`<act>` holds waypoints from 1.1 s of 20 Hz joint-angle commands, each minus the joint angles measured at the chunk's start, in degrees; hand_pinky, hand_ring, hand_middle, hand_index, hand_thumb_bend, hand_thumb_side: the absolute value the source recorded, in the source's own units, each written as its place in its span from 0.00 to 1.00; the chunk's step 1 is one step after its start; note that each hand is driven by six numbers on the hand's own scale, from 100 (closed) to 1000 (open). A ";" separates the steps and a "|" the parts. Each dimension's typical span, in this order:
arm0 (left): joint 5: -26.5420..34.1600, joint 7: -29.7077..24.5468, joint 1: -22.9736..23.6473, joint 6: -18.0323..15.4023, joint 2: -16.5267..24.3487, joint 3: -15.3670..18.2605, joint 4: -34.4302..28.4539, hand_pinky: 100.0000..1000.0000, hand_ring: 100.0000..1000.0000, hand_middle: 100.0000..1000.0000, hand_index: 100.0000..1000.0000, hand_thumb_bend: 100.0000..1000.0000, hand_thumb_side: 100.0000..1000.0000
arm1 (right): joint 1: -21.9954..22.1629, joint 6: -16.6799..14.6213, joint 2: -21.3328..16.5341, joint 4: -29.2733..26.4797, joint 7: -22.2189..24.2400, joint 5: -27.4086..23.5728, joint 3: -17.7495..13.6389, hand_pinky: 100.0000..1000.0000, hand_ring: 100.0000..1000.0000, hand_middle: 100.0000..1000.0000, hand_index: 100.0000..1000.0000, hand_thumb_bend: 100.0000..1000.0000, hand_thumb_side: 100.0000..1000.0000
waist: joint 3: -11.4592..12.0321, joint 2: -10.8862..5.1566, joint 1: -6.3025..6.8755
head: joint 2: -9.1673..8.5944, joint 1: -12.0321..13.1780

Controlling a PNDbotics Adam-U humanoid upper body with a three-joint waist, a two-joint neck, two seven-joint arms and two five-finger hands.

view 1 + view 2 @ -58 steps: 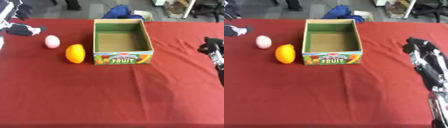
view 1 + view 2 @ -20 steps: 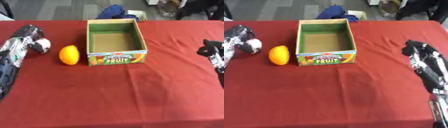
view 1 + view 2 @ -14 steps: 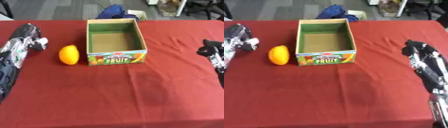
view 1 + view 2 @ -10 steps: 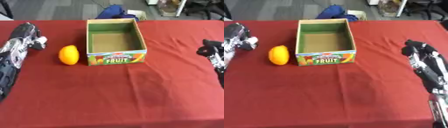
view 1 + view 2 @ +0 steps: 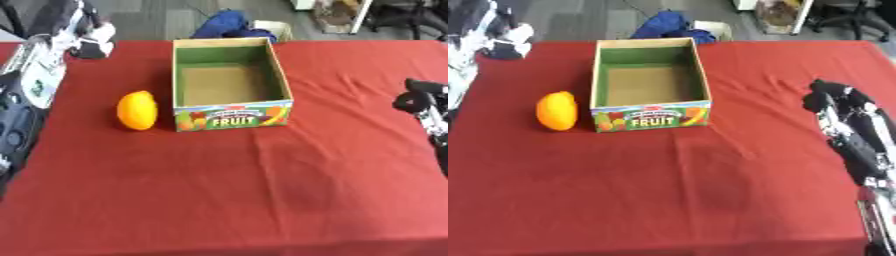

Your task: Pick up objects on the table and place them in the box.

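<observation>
Where the red tablecloth (image 5: pixel 262 190) is bare at centre, your open cardboard box (image 5: pixel 229 85), labelled "FRUIT", sits empty, an orange fruit (image 5: pixel 137 110) just beside its left. Your left hand (image 5: pixel 83 30), raised far left, has fingers curled on something pale; your right hand (image 5: pixel 837 102) shows curled, empty fingers. Grey floor lies beyond.

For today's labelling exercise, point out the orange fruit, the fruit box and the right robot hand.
orange fruit (image 5: pixel 137 110), left eye view, middle of its skin
fruit box (image 5: pixel 233 117), left eye view, printed front wall
right robot hand (image 5: pixel 839 104), right eye view, dark fingers
</observation>
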 commanded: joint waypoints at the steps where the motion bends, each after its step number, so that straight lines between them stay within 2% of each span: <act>1: 1.66 -2.08 -2.35 -1.46 -1.20 -1.96 -3.17 0.44 0.30 0.12 0.33 0.30 0.00 | -0.51 -0.09 -1.01 -0.59 0.39 -0.24 0.17 0.80 1.00 0.54 0.71 0.00 0.36 | -0.37 -0.94 0.01 | 0.15 0.33; 9: -1.21 -4.37 -4.67 -4.91 -8.18 -4.68 -0.11 0.46 0.32 0.17 0.39 0.33 0.00 | -1.30 -0.03 -0.79 -0.59 1.30 -0.62 0.96 0.80 1.00 0.54 0.71 0.00 0.36 | -2.67 -0.55 -0.04 | -0.17 1.68; 16: -5.58 -6.85 -4.25 -7.52 -11.70 -5.84 3.64 0.49 0.36 0.26 0.47 0.39 0.00 | -1.89 -0.04 -0.56 -0.59 1.86 -0.78 1.32 0.80 1.00 0.54 0.71 0.00 0.37 | -4.01 -0.03 -0.12 | -0.75 2.38; 20: -6.65 -7.22 -3.65 -8.21 -12.46 -5.76 5.18 0.50 0.40 0.34 0.53 0.49 0.00 | -1.94 -0.09 -0.48 -0.57 1.93 -0.77 1.31 0.80 1.00 0.54 0.71 0.00 0.37 | -4.15 0.10 -0.21 | -0.84 2.48; 21: -6.78 -7.46 -3.54 -8.40 -12.50 -5.76 5.39 0.51 0.42 0.37 0.57 0.59 0.00 | -1.95 -0.09 -0.47 -0.57 1.93 -0.77 1.29 0.80 1.00 0.54 0.71 0.00 0.36 | -4.15 0.12 -0.22 | -0.85 2.45; 22: -6.82 -7.85 -3.46 -8.61 -12.52 -5.75 5.54 0.51 0.42 0.38 0.57 0.65 0.00 | -1.94 -0.09 -0.46 -0.56 1.94 -0.77 1.28 0.80 1.00 0.54 0.71 0.00 0.37 | -4.15 0.12 -0.22 | -0.87 2.42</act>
